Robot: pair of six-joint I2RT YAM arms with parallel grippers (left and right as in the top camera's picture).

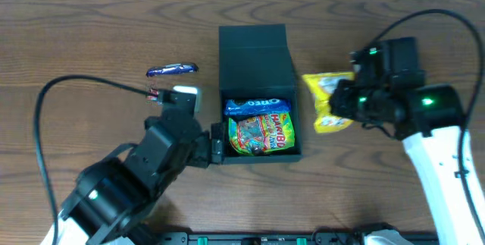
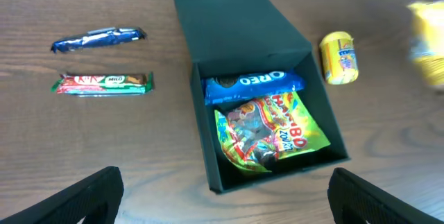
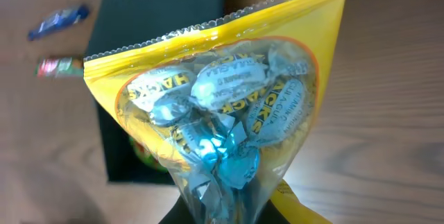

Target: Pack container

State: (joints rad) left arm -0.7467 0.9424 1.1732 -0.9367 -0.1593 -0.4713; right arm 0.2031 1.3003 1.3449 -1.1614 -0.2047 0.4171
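The container, a dark box with its flap lid [image 1: 254, 48] open to the far side, stands mid-table. It holds an Oreo packet [image 1: 258, 106] and a Haribo bag [image 1: 261, 133]. My right gripper [image 1: 346, 102] is shut on a yellow bag of blue-wrapped Hacks candies [image 1: 326, 101] and holds it in the air just right of the box. In the right wrist view the bag [image 3: 222, 99] fills the frame above the jaws [image 3: 222, 213], with the box [image 3: 159, 30] behind. My left gripper [image 2: 225, 203] is open and empty, at the box's near left corner [image 2: 211, 182].
A blue bar [image 2: 97, 39] and a green-red Milo bar [image 2: 103, 82] lie left of the box. A small yellow packet [image 2: 338, 59] lies to its right. In the overhead view the blue bar [image 1: 172, 70] is beyond my left arm.
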